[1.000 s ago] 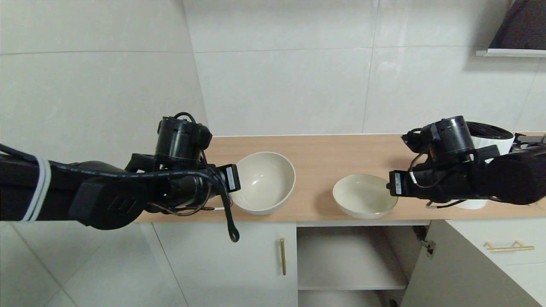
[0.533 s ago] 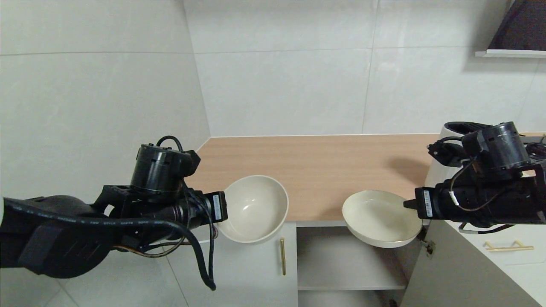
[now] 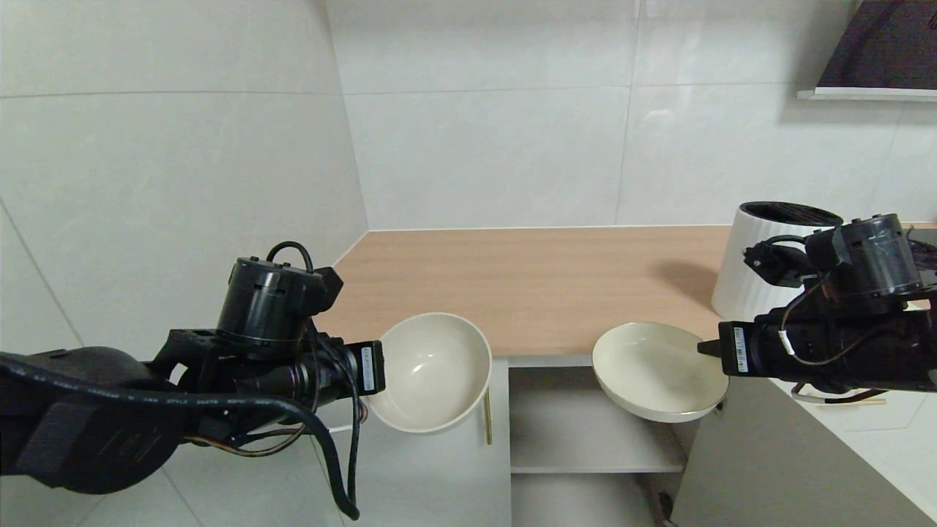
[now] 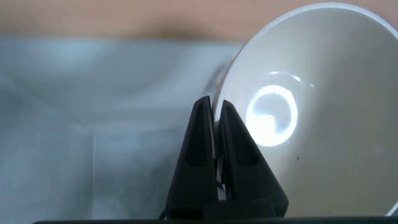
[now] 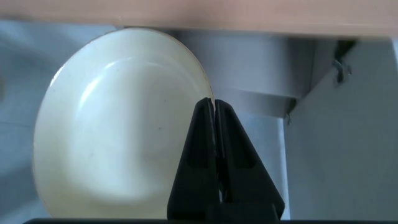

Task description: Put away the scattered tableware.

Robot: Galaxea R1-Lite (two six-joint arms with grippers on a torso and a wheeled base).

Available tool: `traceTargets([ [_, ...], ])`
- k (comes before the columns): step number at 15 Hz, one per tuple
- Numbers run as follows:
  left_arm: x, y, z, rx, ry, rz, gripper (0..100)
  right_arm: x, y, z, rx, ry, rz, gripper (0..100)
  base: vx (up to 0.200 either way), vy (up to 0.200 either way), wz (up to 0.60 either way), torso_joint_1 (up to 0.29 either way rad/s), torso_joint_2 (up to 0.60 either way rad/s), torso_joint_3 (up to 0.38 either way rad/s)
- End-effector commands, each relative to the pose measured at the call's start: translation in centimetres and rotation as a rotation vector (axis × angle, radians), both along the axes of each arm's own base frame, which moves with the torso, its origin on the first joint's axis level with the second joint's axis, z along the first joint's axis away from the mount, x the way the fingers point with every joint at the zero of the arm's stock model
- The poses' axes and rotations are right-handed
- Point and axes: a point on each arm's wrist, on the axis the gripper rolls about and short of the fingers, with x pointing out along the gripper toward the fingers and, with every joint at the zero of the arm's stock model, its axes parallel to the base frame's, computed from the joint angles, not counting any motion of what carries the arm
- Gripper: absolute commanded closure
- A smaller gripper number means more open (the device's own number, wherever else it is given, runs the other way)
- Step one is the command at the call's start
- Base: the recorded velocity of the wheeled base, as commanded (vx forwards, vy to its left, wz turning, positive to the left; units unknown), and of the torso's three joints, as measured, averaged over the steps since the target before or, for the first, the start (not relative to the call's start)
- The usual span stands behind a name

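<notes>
My left gripper is shut on the rim of a deep cream bowl, held in the air just off the front edge of the wooden counter. In the left wrist view the fingers pinch the bowl at its rim. My right gripper is shut on the rim of a shallow cream bowl, hanging in front of the open cabinet. The right wrist view has that shallow bowl clamped between the fingers.
A white ribbed container with a dark top stands on the counter at the right. The cabinet door hangs open to the right of the shelf. A closed door with a gold handle is left of the opening. Tiled walls stand behind and to the left.
Both bowls have been lifted off the counter and drawn back past its front edge, lower and toward the cabinet. The head camera has also shifted slightly.
</notes>
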Motion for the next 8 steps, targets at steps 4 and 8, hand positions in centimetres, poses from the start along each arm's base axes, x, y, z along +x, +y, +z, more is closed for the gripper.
traceTargets([
  [4,0.06,-0.04,-0.09,-0.001,0.002,-0.001,100,0.2,0.08,-0.65,-0.022,0.014,0.017,100,0.0,0.0,0.0,0.0,0.0,0.0],
  [8,0.41,-0.22,-0.81,0.004,0.024,-0.002,100,0.33,0.13,-0.9,-0.024,0.014,0.018,100,0.0,0.0,0.0,0.0,0.0,0.0],
])
